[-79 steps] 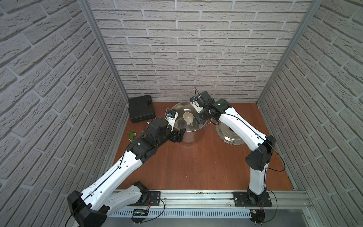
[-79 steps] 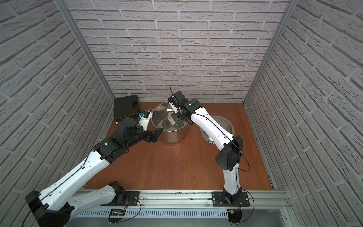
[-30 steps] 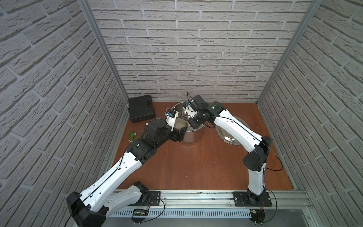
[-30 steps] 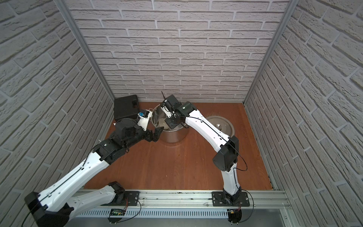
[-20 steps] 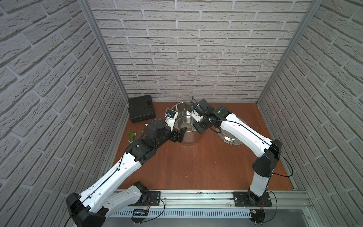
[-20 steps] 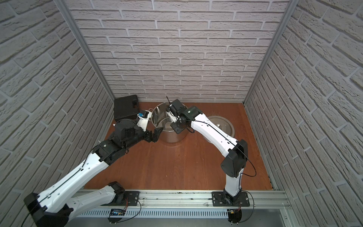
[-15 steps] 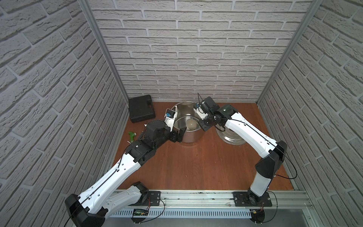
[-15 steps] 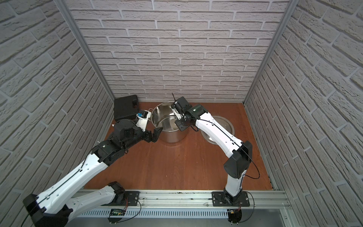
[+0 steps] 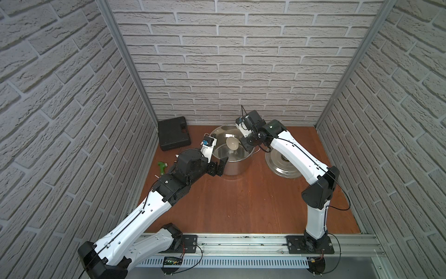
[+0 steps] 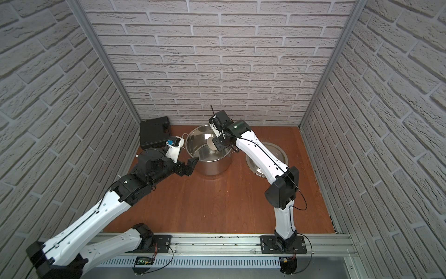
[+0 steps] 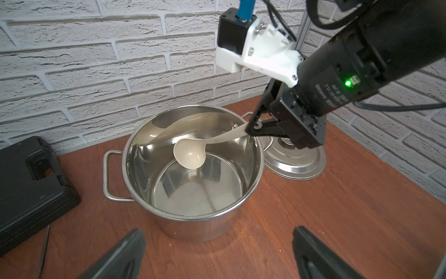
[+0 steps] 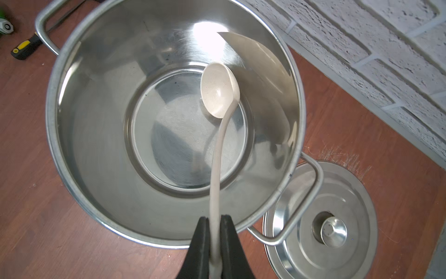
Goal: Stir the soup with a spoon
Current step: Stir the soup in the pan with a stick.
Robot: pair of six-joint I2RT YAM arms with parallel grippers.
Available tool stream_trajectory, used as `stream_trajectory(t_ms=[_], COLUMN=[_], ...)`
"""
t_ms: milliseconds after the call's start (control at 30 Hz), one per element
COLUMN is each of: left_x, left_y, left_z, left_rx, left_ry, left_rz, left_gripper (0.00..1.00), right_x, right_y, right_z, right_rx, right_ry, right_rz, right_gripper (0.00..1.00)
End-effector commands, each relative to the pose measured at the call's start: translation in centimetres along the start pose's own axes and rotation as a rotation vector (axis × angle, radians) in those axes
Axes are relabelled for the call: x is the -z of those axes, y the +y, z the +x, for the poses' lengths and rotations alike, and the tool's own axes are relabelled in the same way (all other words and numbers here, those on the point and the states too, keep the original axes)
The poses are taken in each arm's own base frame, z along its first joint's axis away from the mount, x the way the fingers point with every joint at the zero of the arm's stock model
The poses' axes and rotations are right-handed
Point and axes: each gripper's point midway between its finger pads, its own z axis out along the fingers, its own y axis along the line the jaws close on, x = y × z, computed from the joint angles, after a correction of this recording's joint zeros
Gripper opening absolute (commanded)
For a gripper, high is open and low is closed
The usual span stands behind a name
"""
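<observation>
The right gripper [image 12: 214,222] is clamped on the slim handle of the cream-beige plastic ladle [image 12: 220,89]. Its bowl hangs inside the large shiny stainless-steel stockpot [image 12: 52,116] near the wooden table's [image 9: 241,205] back edge. The ladle is in; I judge most of the stirring remains. The left gripper [image 9: 219,166] gapes empty beside the pot.

reddish-brown wooden surface [image 9: 241,205] across the lower middle in both top views. on it: steel stockpot [image 9: 233,168] at centre, flat lid [image 9: 281,169] just right of it, black case [image 9: 173,132] upper left, green-handled tool [image 9: 161,166] by the left edge.
</observation>
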Motion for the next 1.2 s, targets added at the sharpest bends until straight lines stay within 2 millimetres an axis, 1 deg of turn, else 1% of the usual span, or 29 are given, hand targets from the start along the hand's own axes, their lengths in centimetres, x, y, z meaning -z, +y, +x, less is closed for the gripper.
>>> stream_trajectory(t_ms=[0, 133, 167, 200, 267, 500, 667, 800, 867, 967, 1033, 1100, 1167], left_x=[0.4, 0.4, 0.4, 0.4, 0.5, 0.5, 0.4, 0.4, 0.4, 0.5, 0.5, 0.6, 0.6], left_y=[-0.1, -0.1, -0.1, -0.1, -0.1, -0.2, -0.2, -0.3, -0.4, -0.3, -0.3, -0.3, -0.3], left_z=[-1.0, -0.8, -0.8, -0.7, -0.7, -0.5, -0.4, -0.3, -0.3, -0.4, -0.5, -0.6, -0.7], left_rx=[0.004, 0.004, 0.005, 0.003, 0.005, 0.005, 0.010, 0.020, 0.023, 0.025, 0.026, 0.026, 0.026], left_ry=[-0.052, -0.047, -0.046, -0.045, -0.048, -0.047, -0.048, -0.048, -0.050, -0.054, -0.058, -0.061, -0.064], left_rz=[0.001, 0.004, 0.004, 0.004, 0.003, 0.009, 0.014, 0.020, 0.023, 0.020, 0.018, 0.017, 0.017], left_gripper=[0.98, 0.98, 0.98, 0.98, 0.98, 0.98, 0.98, 0.98, 0.98, 0.98, 0.98, 0.98, 0.99], right_x=[0.1, 0.6, 0.5, 1.6, 2.2, 3.9, 4.1, 3.9, 3.5, 2.6, 2.1, 1.6, 1.3], right_y=[2.7, 4.5, 4.8, 4.9, 4.9, 3.4, 1.2, -0.8, -1.6, -2.4, -2.4, -1.9, -1.0], right_z=[-1.2, -0.7, -0.3, -0.2, 0.6, 3.9, 5.4, 4.8, 4.1, 2.8, 1.8, 0.9, -0.2], right_rx=[0.025, 0.035, 0.037, 0.037, 0.040, 0.048, 0.021, -0.031, -0.048, -0.056, -0.049, -0.045, -0.046], right_ry=[-0.031, -0.025, -0.012, -0.026, -0.017, 0.013, 0.023, 0.006, -0.005, -0.008, -0.013, -0.018, -0.034], right_rz=[-0.059, -0.093, -0.103, -0.107, -0.104, -0.048, 0.031, 0.075, 0.094, 0.110, 0.107, 0.087, 0.041], right_gripper=[0.03, 0.03, 0.03, 0.02, 0.03, 0.03, 0.03, 0.03, 0.03, 0.03, 0.03, 0.02, 0.03])
